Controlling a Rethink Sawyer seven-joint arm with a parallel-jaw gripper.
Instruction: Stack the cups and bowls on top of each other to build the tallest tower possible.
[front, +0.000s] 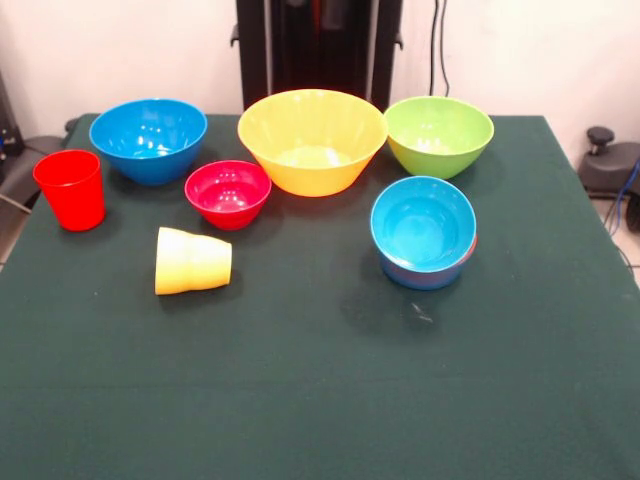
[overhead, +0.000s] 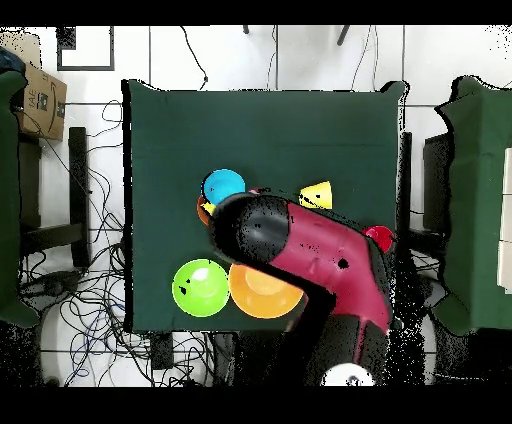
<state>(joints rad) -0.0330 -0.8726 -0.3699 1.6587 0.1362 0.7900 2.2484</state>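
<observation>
Front view, green cloth table (front: 320, 400). Large yellow-orange bowl (front: 312, 140) upright at 12 o'clock, near the far edge. Lime green bowl (front: 438, 134) just beside it toward 1 o'clock; whether the rims touch cannot be told. Medium blue bowl (front: 149, 139) upright at 10 o'clock. Small crimson bowl (front: 228, 193) between the blue and the yellow-orange bowls, slightly nearer the camera, close against the yellow-orange one. Red cup (front: 70, 189) upright at 9 o'clock, near the table's edge, apart from the blue bowl. Yellow cup (front: 193, 261) on its side toward 8 o'clock of the crimson bowl, its mouth hidden from the camera.

Tower so far: a light-blue bowl (front: 423, 226) tilted toward the camera, nested in a darker blue bowl, with an orange-red rim showing at its side, at 3 o'clock of table centre.

No readable writing on cups or bowls.

Overhead view: red and black arm (overhead: 320, 262) reaches from the 6 o'clock edge over the table's middle, hiding the crimson and medium blue bowls. Gripper is beneath the arm's head; how far it is open cannot be told, nor whether it holds anything. A cardboard box (overhead: 38, 98) sits off the table at 10 o'clock; its print is unreadable.
</observation>
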